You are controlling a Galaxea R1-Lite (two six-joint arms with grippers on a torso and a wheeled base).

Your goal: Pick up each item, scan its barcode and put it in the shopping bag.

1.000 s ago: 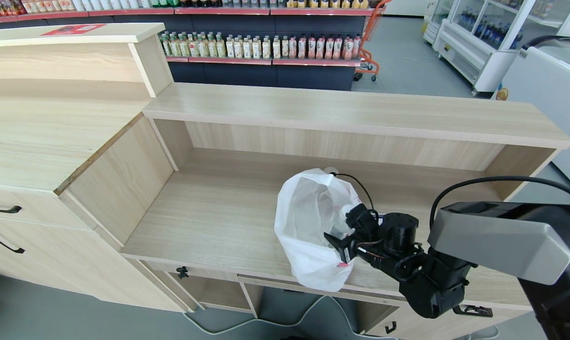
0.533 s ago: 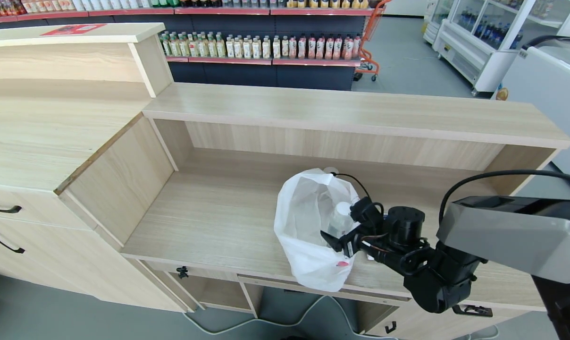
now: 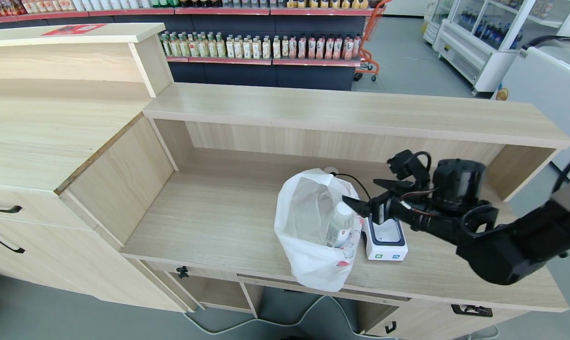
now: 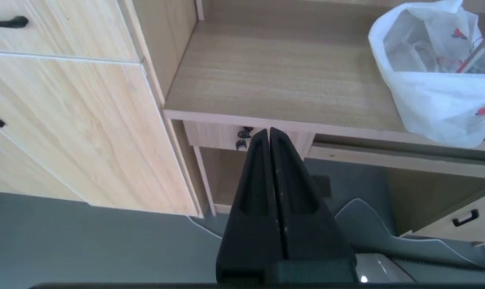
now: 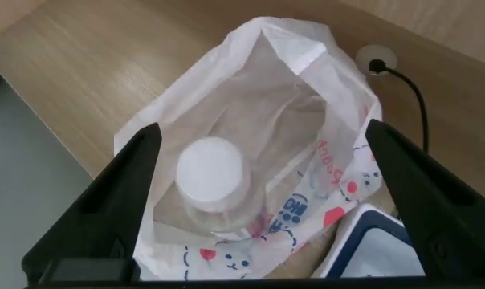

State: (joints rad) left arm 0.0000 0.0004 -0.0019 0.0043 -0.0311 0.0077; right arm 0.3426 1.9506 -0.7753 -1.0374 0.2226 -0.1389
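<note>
Nearest the robot, the left tool (image 4: 268,136) hangs high in front of the wooden table (image 3: 219,222), above the height of its top. Its two dark fingers are pressed flat together with nothing between them. Beyond it, under the table top, is a drawer front with a small black lock (image 4: 242,138).

On the table, close to the front edge, a white plastic shopping bag (image 3: 308,236) stands with its mouth wide open. Inside it, against the side nearest the right arm, a clear bottle (image 3: 340,224) with a white cap stands almost upright. From the right wrist view the cap (image 5: 213,181) shows round and white in the bag's open mouth.

Just beside the bag, on the robot's right and touching it or nearly so, sits a small white scanner (image 3: 384,236) with a dark top face.

The right tool (image 3: 367,193) hovers above the scanner, pointing towards the bag. Its fingers are spread wide apart and hold nothing. In its own wrist view the two black fingers (image 5: 106,217) frame the bag's mouth on either side.

Behind the bag, a black cable (image 3: 356,182) rises from a round hole (image 3: 331,170) at the back of the table top. A raised wooden ledge (image 3: 351,111) runs along the back of the table.

Farther off, store shelves (image 3: 266,47) carry rows of bottled drinks, and glass-fronted chillers (image 3: 478,38) stand at the far right.
</note>
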